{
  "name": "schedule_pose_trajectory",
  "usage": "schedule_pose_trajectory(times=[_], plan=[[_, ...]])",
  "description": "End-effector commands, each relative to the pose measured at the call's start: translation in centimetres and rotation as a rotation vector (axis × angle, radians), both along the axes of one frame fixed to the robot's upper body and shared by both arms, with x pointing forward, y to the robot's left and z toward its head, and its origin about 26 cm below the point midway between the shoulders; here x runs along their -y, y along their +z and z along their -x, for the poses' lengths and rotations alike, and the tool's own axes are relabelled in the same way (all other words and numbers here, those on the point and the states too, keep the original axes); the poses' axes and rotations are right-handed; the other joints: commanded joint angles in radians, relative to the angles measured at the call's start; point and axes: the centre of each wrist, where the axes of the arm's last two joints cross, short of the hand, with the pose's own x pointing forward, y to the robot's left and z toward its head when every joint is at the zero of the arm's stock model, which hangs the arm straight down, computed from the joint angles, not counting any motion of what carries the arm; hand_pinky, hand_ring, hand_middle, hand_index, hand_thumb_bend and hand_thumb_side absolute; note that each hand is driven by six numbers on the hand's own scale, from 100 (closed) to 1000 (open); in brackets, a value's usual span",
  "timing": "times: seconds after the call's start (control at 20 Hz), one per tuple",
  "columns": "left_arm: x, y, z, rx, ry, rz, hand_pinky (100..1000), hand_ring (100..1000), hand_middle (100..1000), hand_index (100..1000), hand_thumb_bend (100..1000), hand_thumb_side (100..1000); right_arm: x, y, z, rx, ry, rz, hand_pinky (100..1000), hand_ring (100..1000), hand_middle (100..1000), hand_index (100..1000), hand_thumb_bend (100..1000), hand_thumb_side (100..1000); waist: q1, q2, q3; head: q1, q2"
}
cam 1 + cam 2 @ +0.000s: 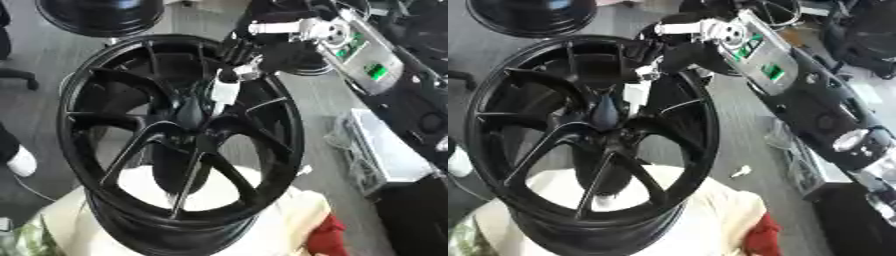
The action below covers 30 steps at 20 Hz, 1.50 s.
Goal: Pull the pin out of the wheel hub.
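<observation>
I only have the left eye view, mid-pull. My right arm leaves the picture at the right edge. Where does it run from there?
Observer: In the right eye view, from the right hand the black forearm carries on down to a silver joint near the right edge.
Operator: Anything behind the arm, up top?
Observer: Yes, what looks like another black spoked wheel shows at the top edge, behind the arm.

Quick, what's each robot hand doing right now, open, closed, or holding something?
Right robot hand: at the wheel hub, fingers curled on the white pin.
Left robot hand: not in view.
</observation>
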Motion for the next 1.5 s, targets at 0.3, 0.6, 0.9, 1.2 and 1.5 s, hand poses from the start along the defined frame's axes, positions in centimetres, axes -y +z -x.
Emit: schedule_pose_trajectory(times=[0.3,0.6,0.9,1.2,1.5], plan=[[-0.6,0.9,0.1,0.034,0.015,-0.037,777,980,839,832,100,604,1.1,0.7,-0.3,0.066,-0.037,0.04,859,823,779,849,458,645,0.005,-0.004,0.004,-0.006,0.006],[-0.6,0.9,0.2,0.039,0.015,-0.043,777,981,840,831,100,604,1.4,0.2,-0.6,0.061,-0.041,0.05,859,824,777,848,459,628,0.002,0.0,0.007,-0.01,0.006],[-0.7,1.0,0.2,0.049,0.016,-0.05,778,982,840,830,100,605,1.7,0.0,-0.8,0.052,-0.037,0.057,857,821,773,846,459,606,0.0,0.008,0.011,-0.012,0.006],[-0.7,0.9,0.2,0.056,0.019,-0.061,778,984,840,828,100,605,1.8,-0.2,-1.0,0.04,-0.032,0.049,850,810,761,843,460,570,-0.004,0.015,0.016,-0.015,0.006],[-0.8,0.8,0.2,0.064,0.022,-0.07,778,985,835,824,100,605,2.2,-0.8,-1.3,0.016,-0.041,0.048,841,796,743,839,452,534,-0.007,0.021,0.021,-0.017,0.006]])
